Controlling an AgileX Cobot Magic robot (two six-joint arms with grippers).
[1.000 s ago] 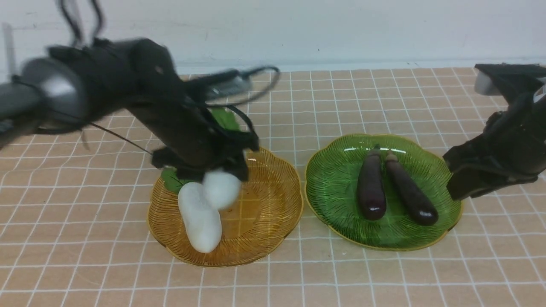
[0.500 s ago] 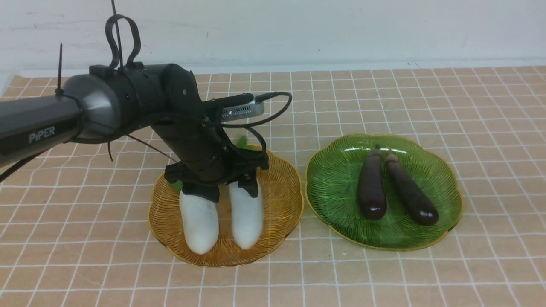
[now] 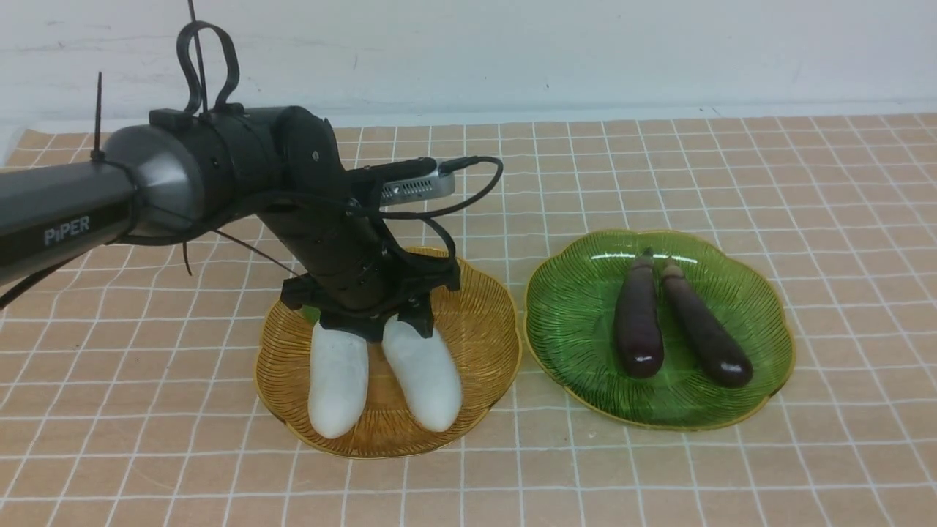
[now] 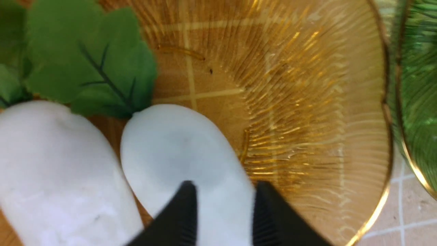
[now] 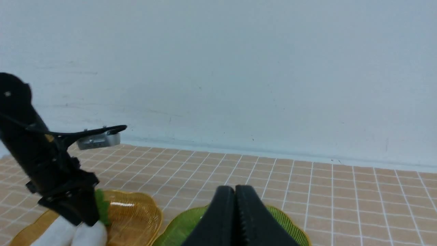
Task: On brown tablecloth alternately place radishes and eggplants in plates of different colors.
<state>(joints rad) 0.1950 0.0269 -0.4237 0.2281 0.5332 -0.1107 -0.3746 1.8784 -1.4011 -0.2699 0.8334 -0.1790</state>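
A: Differs from half a second back?
B: Right radish (image 3: 424, 380) angled outward now, resting on amber plate (image 3: 490, 329); left gripper (image 4: 225, 191) spread apart over its leaf end; right gripper (image 5: 235, 189) pressed together.

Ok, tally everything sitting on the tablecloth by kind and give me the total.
white radishes: 2
purple eggplants: 2
scalloped plates: 2, one amber plate and one green plate
Total: 6
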